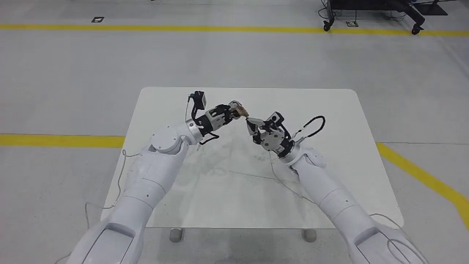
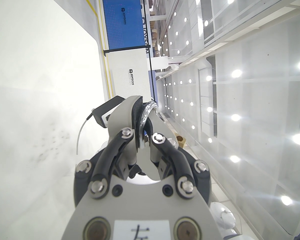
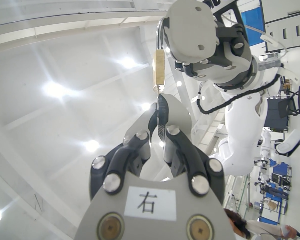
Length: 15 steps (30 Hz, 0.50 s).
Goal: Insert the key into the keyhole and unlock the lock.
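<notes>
Right gripper (image 3: 158, 112) pinched tight on the key (image 3: 159, 91); blade tip just past its fingertips, meeting the end of the brass lock (image 3: 158, 66). Depth of entry unclear. Left gripper (image 2: 145, 113) clamps the shackle (image 2: 150, 107), lock body projecting beyond its fingers. Judgement: lock heavy, rigid, slick, prone to swivel; key small, best held by its bow.

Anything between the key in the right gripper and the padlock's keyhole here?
Nothing visible does. The right gripper holds the key with its tip right at the end of the lock away from the shackle, which the left gripper clamps. Whether the tip has entered, I cannot tell.
</notes>
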Available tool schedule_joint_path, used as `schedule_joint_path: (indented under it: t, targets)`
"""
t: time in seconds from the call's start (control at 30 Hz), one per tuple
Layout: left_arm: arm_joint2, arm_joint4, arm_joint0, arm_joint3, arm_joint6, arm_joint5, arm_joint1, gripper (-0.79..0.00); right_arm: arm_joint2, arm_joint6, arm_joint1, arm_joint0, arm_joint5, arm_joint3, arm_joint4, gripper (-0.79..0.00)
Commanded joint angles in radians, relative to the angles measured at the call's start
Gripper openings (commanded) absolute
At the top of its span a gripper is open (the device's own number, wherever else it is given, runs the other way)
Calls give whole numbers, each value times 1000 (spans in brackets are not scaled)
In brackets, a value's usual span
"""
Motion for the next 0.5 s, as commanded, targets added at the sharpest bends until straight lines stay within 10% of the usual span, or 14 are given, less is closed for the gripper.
schedule_joint_path:
  t: [0.0,0.47]
  targets:
    - [0,-3,1,0,0,2,0,-785,-4,1,-1,6,6,5,-24,-619]
    - [-1,-12,-1,2,-7,2,-2,-785,25,-10,-4,13,6,2,-75,-419]
